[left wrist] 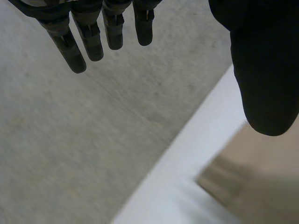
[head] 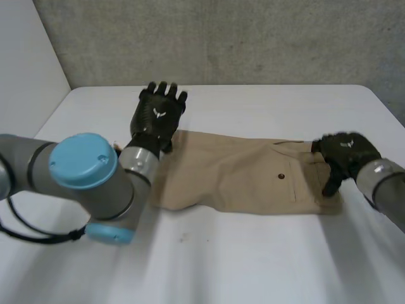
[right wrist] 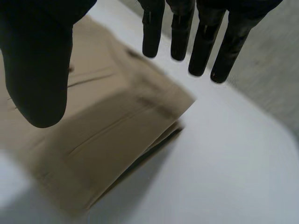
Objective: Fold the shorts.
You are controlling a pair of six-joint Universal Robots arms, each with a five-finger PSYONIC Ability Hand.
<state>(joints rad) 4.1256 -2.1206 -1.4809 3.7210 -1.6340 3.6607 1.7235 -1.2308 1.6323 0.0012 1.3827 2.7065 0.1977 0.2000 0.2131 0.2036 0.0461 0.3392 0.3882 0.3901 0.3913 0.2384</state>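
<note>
Shorts (head: 240, 174) of tan cloth lie flat across the white table (head: 253, 253), doubled over on themselves, with a small dark button (head: 281, 176) on a pocket near the end where the right hand (head: 345, 152) is. The right hand hangs over that waistband end, fingers straight and spread well apart from the thumb, holding nothing; whether the thumb tip touches the cloth cannot be told. In the right wrist view the layered corner of the shorts (right wrist: 107, 135) sits under the palm, between the thumb (right wrist: 39, 60) and the fingers (right wrist: 203, 42), and bare table (right wrist: 224, 163) lies below the fingertips. At the opposite end, the left hand (head: 157, 117) is over the far corner of the leg end, held level, its fingers straight and together, wide open and holding nothing. In the left wrist view the fingers (left wrist: 88, 37) point past the table's edge (left wrist: 187, 158) toward the grey concrete wall (left wrist: 70, 140), while a corner of the shorts (left wrist: 261, 186) shows beneath the thumb (left wrist: 266, 70). The two hands are well apart, one at each end of the shorts.
</note>
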